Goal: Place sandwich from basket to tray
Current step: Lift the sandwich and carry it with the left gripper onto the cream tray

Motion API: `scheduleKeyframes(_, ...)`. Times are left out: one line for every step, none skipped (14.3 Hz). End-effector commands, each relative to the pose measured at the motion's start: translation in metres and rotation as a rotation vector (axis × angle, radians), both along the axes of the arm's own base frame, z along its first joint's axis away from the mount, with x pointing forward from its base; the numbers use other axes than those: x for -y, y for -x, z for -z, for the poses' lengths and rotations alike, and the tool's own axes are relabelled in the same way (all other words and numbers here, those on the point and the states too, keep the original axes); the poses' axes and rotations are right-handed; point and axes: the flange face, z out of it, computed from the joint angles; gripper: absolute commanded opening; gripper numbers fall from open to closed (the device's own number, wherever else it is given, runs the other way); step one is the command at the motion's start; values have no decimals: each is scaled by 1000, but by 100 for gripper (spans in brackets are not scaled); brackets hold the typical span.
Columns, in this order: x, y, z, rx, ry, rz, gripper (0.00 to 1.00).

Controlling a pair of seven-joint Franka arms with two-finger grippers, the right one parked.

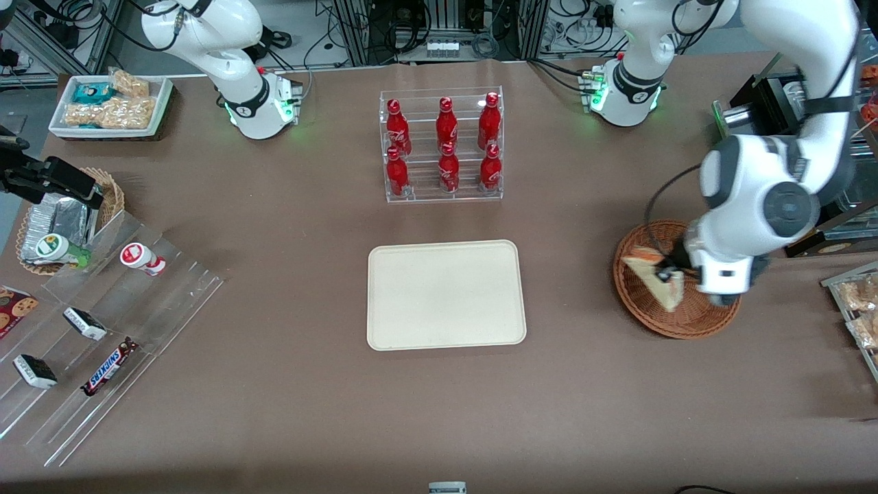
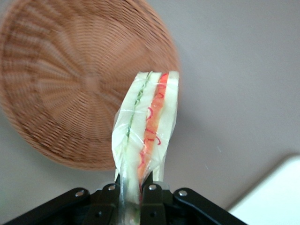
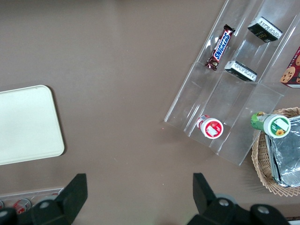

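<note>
The sandwich (image 1: pixel 655 276), a plastic-wrapped wedge of white bread with red-orange and green filling (image 2: pixel 146 124), hangs lifted above the round reddish-brown wicker basket (image 1: pixel 641 309). My left gripper (image 1: pixel 667 274) is shut on the wrapped end of the sandwich (image 2: pixel 133 187), one black finger on each side. Nothing else lies in the basket (image 2: pixel 56 84). The cream-beige tray (image 1: pixel 446 295) lies flat mid-table, bare, toward the parked arm's end from the basket; one corner of the tray (image 2: pixel 276 197) shows in the left wrist view.
A clear rack of red bottles (image 1: pixel 442 145) stands farther from the front camera than the tray. Toward the parked arm's end sit an acrylic step display with snacks (image 1: pixel 103 329), a smaller wicker basket with foil packs (image 1: pixel 65 219) and a white snack tray (image 1: pixel 110 106).
</note>
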Motion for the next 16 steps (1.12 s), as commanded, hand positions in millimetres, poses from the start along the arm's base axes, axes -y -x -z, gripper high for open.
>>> scheduleKeyframes(83,-13,10,16,28,124,5)
scheduleKeyframes(106,-17,16,18,36,159,5)
scheduleKeyframes(137,-17,16,29,45,202,6)
scheduleKeyframes(167,-15,19,38,50,250,6)
scheduleKeyframes(197,-13,22,57,61,295,6)
scheduleKeyframes(223,-11,26,71,69,320,6)
scheduleKeyframes(250,-4,32,74,75,355,7)
scheduleKeyframes(272,0,34,86,83,383,7)
scheduleKeyframes(286,-1,35,101,94,387,6)
scheduleKeyframes(302,2,39,105,100,394,6)
scheduleKeyframes(317,6,43,112,98,416,6)
scheduleKeyframes(331,9,50,120,100,427,6)
scheduleKeyframes(342,13,58,126,106,438,6)
scheduleKeyframes(355,21,65,141,107,461,6)
scheduleKeyframes(365,28,72,153,99,487,6)
scheduleKeyframes(370,32,79,155,96,490,6)
